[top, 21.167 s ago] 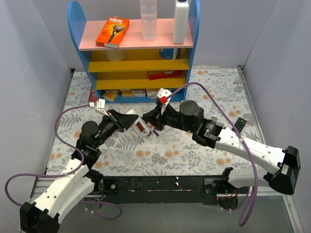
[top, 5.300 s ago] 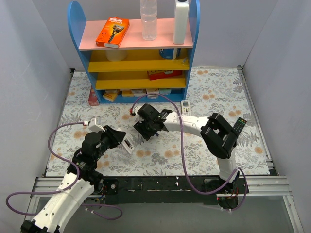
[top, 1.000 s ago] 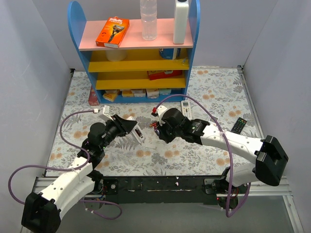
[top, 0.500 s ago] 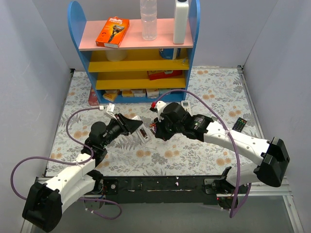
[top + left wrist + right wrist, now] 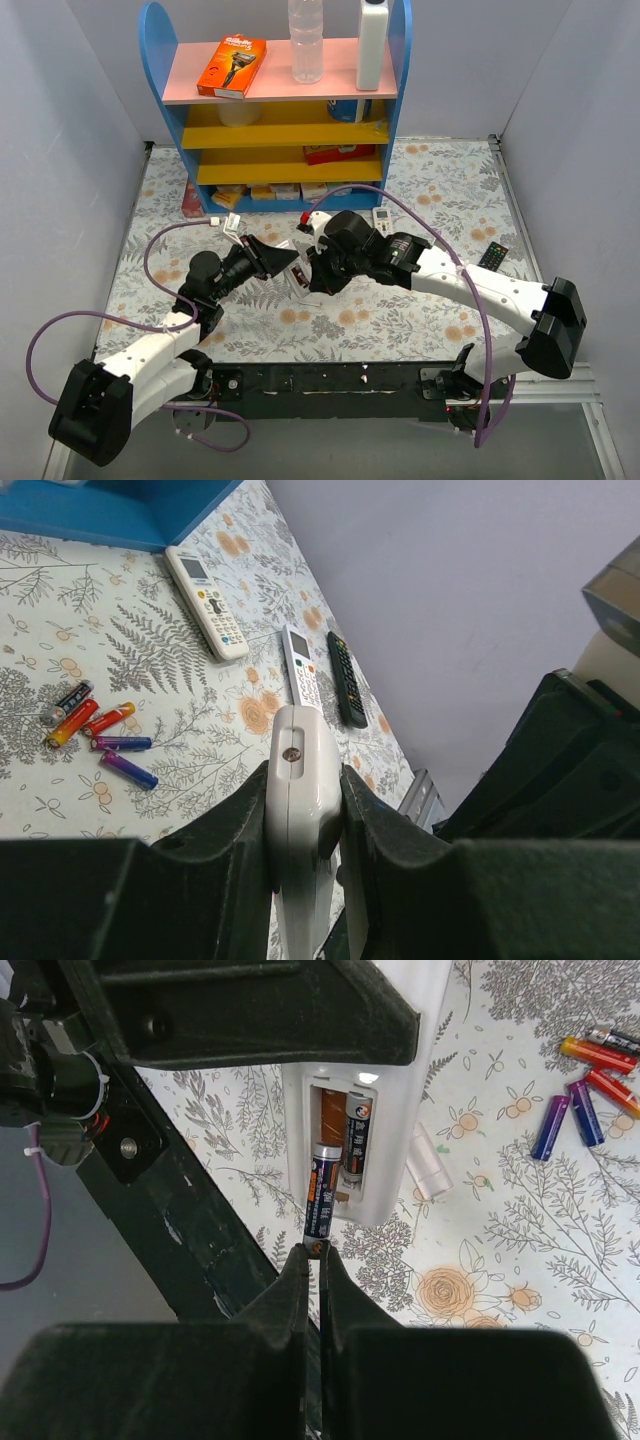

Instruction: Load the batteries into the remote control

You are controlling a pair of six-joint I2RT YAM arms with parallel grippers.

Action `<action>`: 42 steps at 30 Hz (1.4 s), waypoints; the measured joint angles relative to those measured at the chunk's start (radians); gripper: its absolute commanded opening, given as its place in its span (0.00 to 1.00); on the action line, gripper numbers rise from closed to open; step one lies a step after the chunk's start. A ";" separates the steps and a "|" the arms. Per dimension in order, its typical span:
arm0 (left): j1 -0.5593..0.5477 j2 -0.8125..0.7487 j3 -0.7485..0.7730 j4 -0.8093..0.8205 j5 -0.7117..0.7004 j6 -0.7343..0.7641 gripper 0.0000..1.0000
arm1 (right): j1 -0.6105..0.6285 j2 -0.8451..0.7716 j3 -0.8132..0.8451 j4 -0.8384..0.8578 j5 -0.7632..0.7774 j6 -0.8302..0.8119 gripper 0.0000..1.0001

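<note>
The left gripper [image 5: 303, 805] is clenched on the remote control [image 5: 300, 755] — a slim, smooth bar of white plastic with rounded edges. The matte black fingers pinch it by its broad front and back faces and hold it up off the table, between the two arms. From the right wrist its back is seen open: a rectangular bay with a coppery lining and one dark, glossy cell [image 5: 357, 1130] seated in one slot. The right gripper [image 5: 312, 1258] has its thin black fingers pressed together on the lower tip of a second battery [image 5: 322, 1192], a dark cylinder with an orange band. Its upper end lies over the slot alongside — whether it touches the contacts I cannot tell. Below, on the leaf-and-flower printed cloth [image 5: 480, 1260], the loose batteries [image 5: 575, 1110] lie scattered, orange-red and metallic purple, with a stubby white rounded piece [image 5: 430, 1165] nearby. Farther off lie two shorter white keypad remotes [image 5: 207, 600] and a flat black remote [image 5: 347, 665].
</note>
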 measured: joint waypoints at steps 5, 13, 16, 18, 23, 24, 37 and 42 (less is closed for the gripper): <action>0.000 0.001 -0.014 0.030 0.020 -0.014 0.00 | 0.001 0.023 0.000 -0.011 -0.003 0.018 0.01; 0.000 0.014 -0.024 0.064 0.030 -0.029 0.00 | 0.002 0.049 0.025 -0.027 -0.007 0.033 0.01; 0.000 0.023 -0.024 0.077 0.037 -0.037 0.00 | 0.002 0.058 0.031 -0.029 -0.010 0.034 0.01; 0.000 0.029 -0.024 0.087 0.042 -0.043 0.00 | 0.002 0.066 0.036 -0.029 -0.010 0.034 0.01; 0.000 0.034 -0.024 0.097 0.045 -0.059 0.00 | 0.002 0.078 0.043 -0.029 -0.010 0.033 0.01; 0.000 0.035 -0.024 0.098 0.046 -0.062 0.00 | 0.002 0.082 0.047 -0.028 -0.010 0.033 0.01; 0.000 0.045 -0.043 0.133 0.050 -0.117 0.00 | 0.005 0.104 0.082 -0.039 -0.002 0.025 0.01; -0.001 0.045 -0.058 0.130 0.044 -0.133 0.00 | 0.005 0.123 0.097 -0.054 -0.014 0.021 0.02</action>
